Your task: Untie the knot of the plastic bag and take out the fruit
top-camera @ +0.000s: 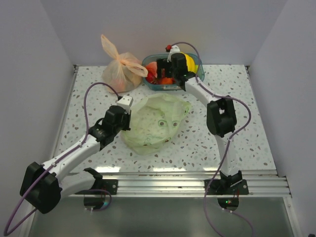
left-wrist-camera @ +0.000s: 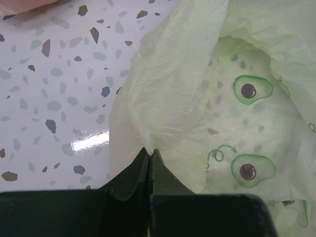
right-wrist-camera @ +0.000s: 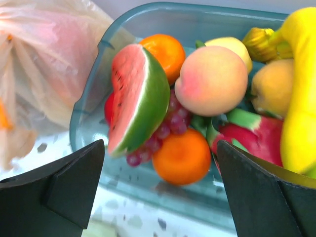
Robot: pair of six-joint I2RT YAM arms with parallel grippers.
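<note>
Green plastic bag: it lies loose and rather flat on the table, just in front of the basket. Its mouth looks open.
Knot: I see no tied ears on this bag, so I judge it is already undone.
Fruit: it is piled inside the basket, with a watermelon slice, a peach, oranges, grapes and a banana. Through the green film I see none, but folds hide some parts.
Left arm: it reaches to the bag's side, front-left of the basket. Its jaws are pressed together at the edge of the film; I cannot tell if a fold is nipped between them.
Right arm: it is over the basket, jaws wide apart, nothing between them.
Step in hand: I judge a fruit is just let go into the basket, and the task is close to its end.
Doing it well: raise the right jaws straight up before any swing, so the fingers do not knock the watermelon slice or push the banana over the rim. Then look into the bag for anything left.
Edges: the basket stands close to the back wall, and the orange bag sits just beside it on its left.
Open room: there is bare table to the right of the basket and in front of it on that side, which is the safer way out.
</note>
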